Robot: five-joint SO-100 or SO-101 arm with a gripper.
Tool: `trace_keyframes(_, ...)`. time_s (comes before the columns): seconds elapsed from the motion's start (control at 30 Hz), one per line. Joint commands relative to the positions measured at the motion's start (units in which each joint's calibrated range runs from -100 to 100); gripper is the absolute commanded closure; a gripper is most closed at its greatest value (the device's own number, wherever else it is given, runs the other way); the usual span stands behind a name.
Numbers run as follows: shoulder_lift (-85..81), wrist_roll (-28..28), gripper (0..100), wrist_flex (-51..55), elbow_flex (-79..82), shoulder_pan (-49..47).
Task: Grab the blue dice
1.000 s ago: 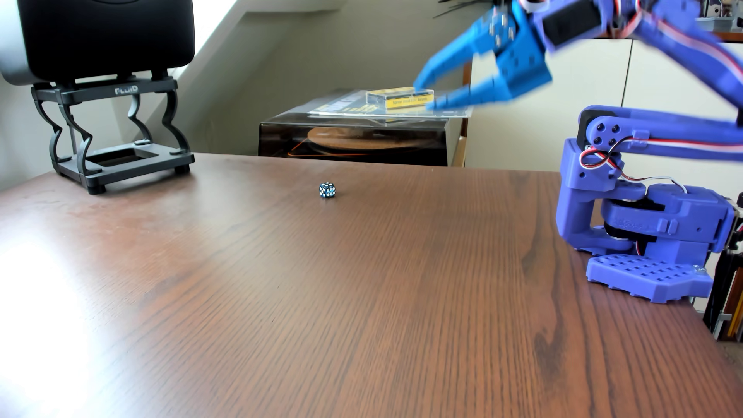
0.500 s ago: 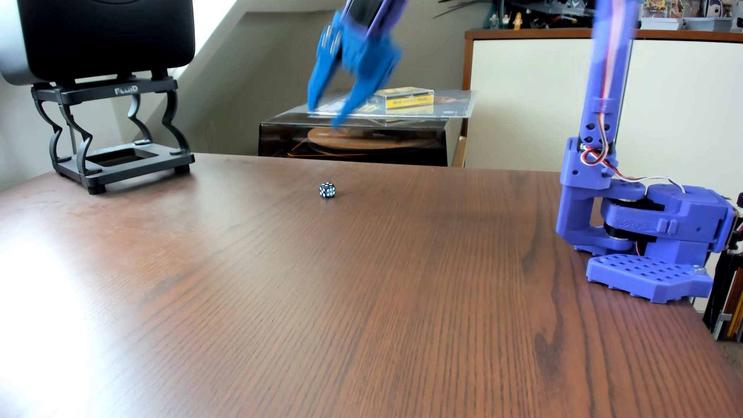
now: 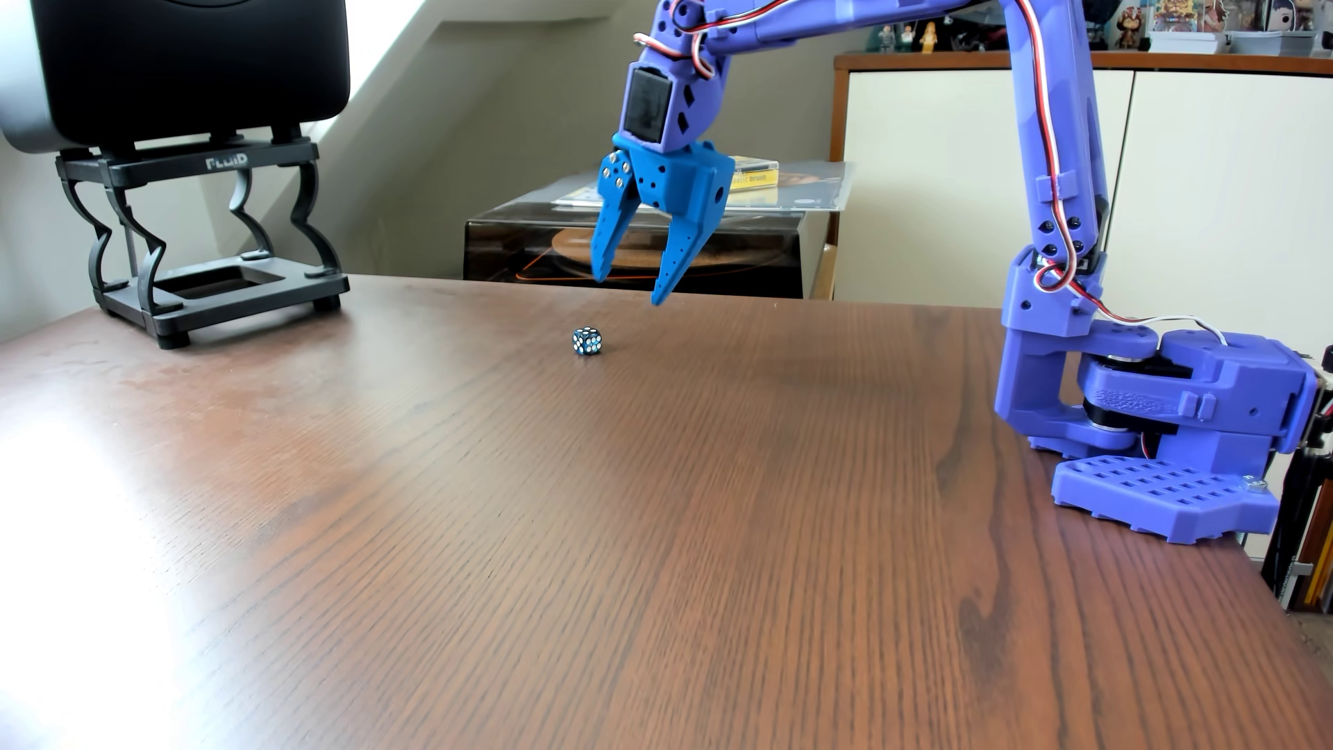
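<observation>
Dark-blue with pale pips, the blue dice [image 3: 587, 341] sits flat on the brown wood tabletop [image 3: 649, 519] in the other view, one corner edge facing the camera; a cube, it has no long axis. Hanging above it, toward one o'clock and clear of the wood, the blue tool [image 3: 630, 287] points down with its two claws spread and nothing between them. At ten o'clock from the dice, well apart, stands a black speaker stand [image 3: 205, 241]. The purple arm base [image 3: 1168, 425] sits at three o'clock by the tabletop's edge. Bare wood surrounds the dice.
</observation>
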Motion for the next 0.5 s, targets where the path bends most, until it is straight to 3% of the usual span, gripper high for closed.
trace_keyframes(0.0, -2.0, 1.2, 78, 1.9, -4.8, -1.3)
trace_keyframes(0.2, -1.4, 1.2, 78, 1.2, -4.8, -1.9)
trace_keyframes(0.47, 4.7, 1.1, 78, 0.7, -16.7, -0.7)
